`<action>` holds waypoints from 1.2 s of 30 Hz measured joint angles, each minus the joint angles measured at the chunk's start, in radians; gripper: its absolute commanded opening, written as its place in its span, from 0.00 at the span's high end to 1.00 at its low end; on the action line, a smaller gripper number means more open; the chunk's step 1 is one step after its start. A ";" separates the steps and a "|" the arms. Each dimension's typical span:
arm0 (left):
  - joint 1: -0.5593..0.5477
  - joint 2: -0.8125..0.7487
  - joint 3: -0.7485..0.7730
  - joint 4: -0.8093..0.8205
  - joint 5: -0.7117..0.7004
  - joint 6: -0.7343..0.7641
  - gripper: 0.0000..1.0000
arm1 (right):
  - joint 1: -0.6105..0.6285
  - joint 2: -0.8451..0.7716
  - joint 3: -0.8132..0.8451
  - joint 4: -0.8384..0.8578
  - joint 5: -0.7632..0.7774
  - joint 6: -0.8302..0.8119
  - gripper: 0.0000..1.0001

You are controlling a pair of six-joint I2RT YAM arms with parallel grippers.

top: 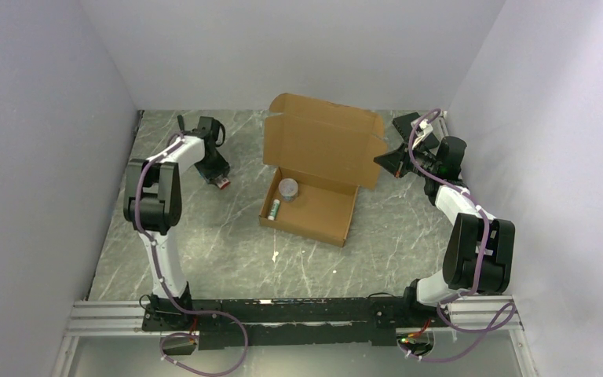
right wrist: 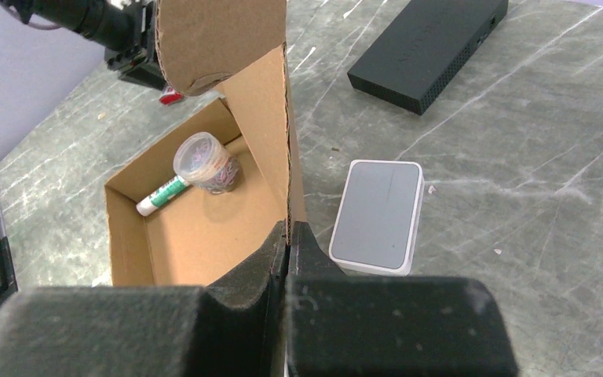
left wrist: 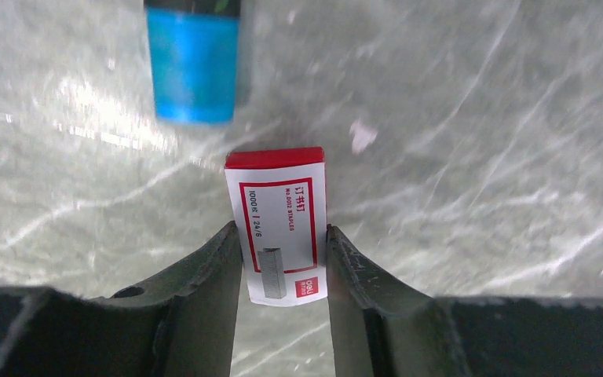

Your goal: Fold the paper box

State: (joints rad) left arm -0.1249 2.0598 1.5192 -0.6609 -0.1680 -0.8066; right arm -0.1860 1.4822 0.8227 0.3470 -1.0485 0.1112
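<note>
Paper box (top: 314, 184) lies open mid-table from above, right claw (top: 387, 160) at its lid edge. Left wrist: left claw (left wrist: 283, 259) narrowed onto a staple box (left wrist: 279, 220), both fingers touching it. Right wrist: claw pinched shut on, seemingly, the lid flap — white case (right wrist: 377, 216) just right, hidden overhead.

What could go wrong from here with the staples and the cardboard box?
The left gripper pinches only the near half of the staple box, so it may swivel or slip when lifted.
The right gripper clamps a thin panel of the paper box; a tug could drag the box and tip the jar inside.
</note>
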 measured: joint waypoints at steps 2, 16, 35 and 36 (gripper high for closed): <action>0.000 -0.049 -0.066 0.018 0.029 0.003 0.83 | 0.000 0.000 0.000 0.000 0.000 0.000 1.00; -0.002 -0.537 -0.585 0.354 0.436 0.127 0.87 | 0.000 0.000 0.000 -0.001 0.000 -0.003 1.00; -0.385 -0.538 -0.623 0.661 0.590 0.145 0.78 | 0.000 0.000 0.000 -0.001 0.000 -0.003 1.00; -0.401 -0.518 -0.613 0.665 0.583 0.145 0.77 | 0.000 0.000 0.000 -0.001 0.000 -0.003 1.00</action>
State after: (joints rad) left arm -0.5255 1.5417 0.9062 0.0044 0.4145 -0.6617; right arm -0.1860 1.4822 0.8227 0.3462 -1.0489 0.1085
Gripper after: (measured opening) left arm 0.430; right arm 0.018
